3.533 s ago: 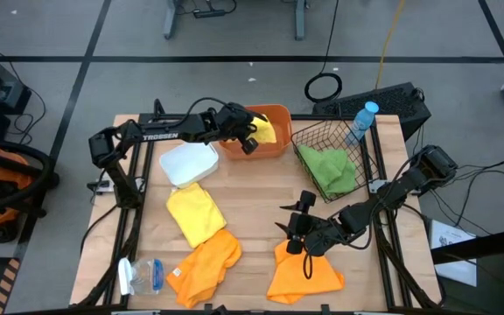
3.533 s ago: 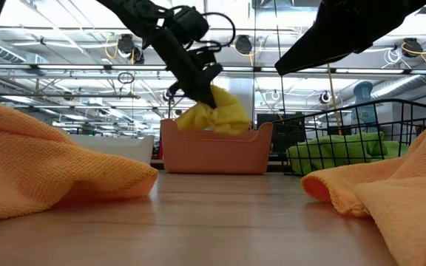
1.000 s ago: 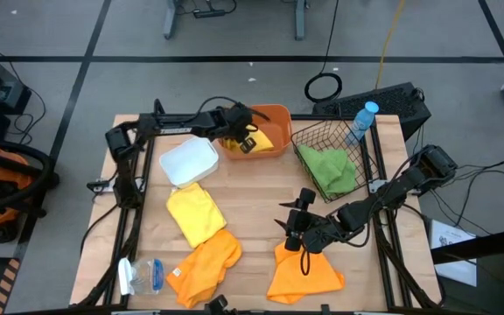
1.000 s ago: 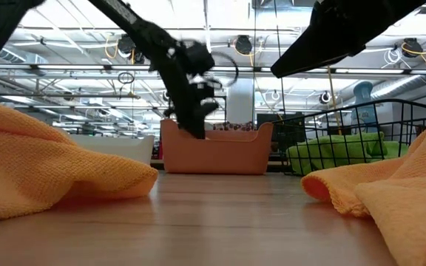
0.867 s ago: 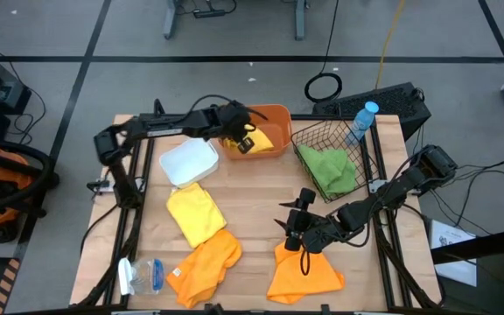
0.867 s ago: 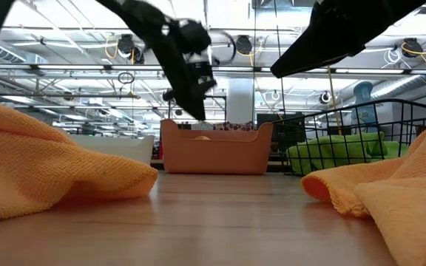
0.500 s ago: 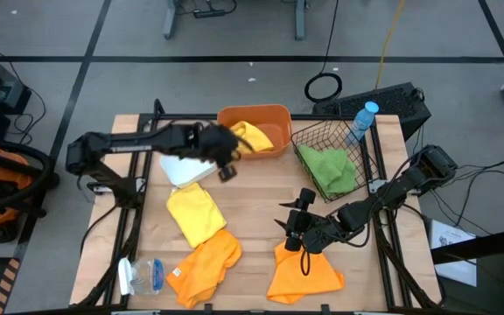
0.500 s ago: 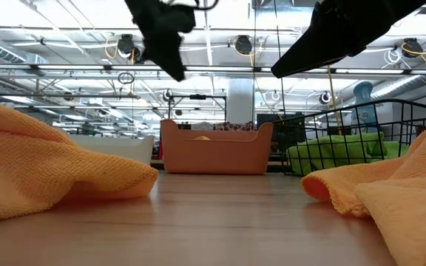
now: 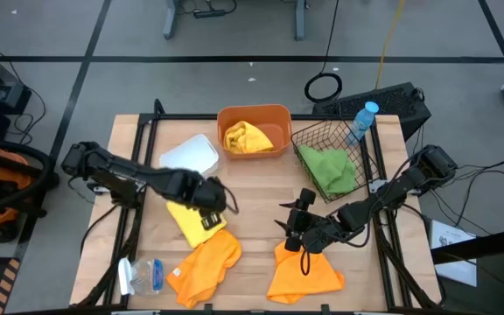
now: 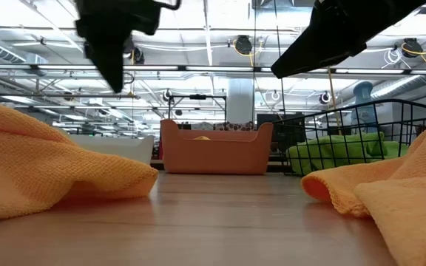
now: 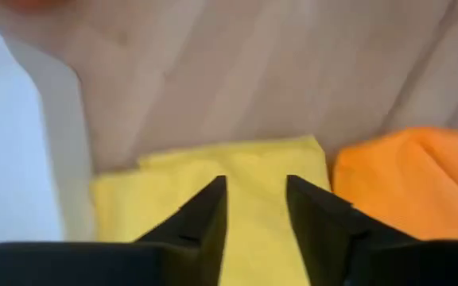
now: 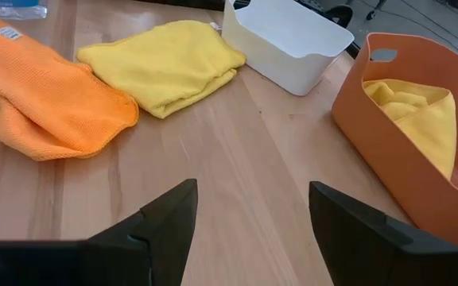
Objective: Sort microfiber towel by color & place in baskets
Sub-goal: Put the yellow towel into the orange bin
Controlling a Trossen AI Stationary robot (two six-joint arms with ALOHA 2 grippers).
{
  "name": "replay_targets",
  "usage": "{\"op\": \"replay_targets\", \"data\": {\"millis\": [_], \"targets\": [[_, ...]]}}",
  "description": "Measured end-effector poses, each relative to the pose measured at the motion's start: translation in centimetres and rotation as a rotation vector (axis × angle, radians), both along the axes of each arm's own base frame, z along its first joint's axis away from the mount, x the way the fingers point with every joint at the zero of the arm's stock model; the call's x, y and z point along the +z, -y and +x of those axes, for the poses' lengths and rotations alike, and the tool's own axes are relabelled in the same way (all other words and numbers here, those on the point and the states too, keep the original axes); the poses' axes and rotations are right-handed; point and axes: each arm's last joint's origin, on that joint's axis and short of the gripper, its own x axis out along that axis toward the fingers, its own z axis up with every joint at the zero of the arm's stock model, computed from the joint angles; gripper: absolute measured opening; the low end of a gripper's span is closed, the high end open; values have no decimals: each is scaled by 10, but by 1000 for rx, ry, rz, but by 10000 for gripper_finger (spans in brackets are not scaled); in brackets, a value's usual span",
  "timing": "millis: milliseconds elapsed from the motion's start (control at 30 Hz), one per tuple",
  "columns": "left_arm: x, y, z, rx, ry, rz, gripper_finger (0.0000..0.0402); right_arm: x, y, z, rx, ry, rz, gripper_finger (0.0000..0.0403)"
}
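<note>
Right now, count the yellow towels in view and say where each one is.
2. One yellow towel sits in the orange tub; the other lies flat on the table beside the white tray, under the left gripper. More could be hidden underneath.

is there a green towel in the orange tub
No, the orange tub holds a yellow towel; the green towel lies in the wire basket.

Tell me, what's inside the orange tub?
A crumpled yellow towel lies inside the orange tub. It covers most of the tub's floor, so whether anything sits beneath it cannot be seen.
</note>
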Motion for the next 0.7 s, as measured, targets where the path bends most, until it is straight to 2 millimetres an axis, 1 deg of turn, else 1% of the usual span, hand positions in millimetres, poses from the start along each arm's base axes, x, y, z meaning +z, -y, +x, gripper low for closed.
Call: {"op": "replay_targets", "data": {"millis": [100, 200, 333, 533, 700], "targets": [[-12, 17, -1, 24, 27, -3, 188, 0, 0, 0, -1, 0, 1, 231], [-26, 28, -2, 51, 28, 18, 232, 0, 0, 0, -1, 1, 1, 231], [-42, 44, -1, 68, 9, 33, 272, 0, 0, 0, -1, 0, 1, 231], [-68, 67, 4, 49, -32, 56, 302, 0, 0, 0, -1, 1, 1, 231], [-82, 67, 9, 158, -6, 138, 307, 0, 0, 0, -2, 1, 0, 231]]}}
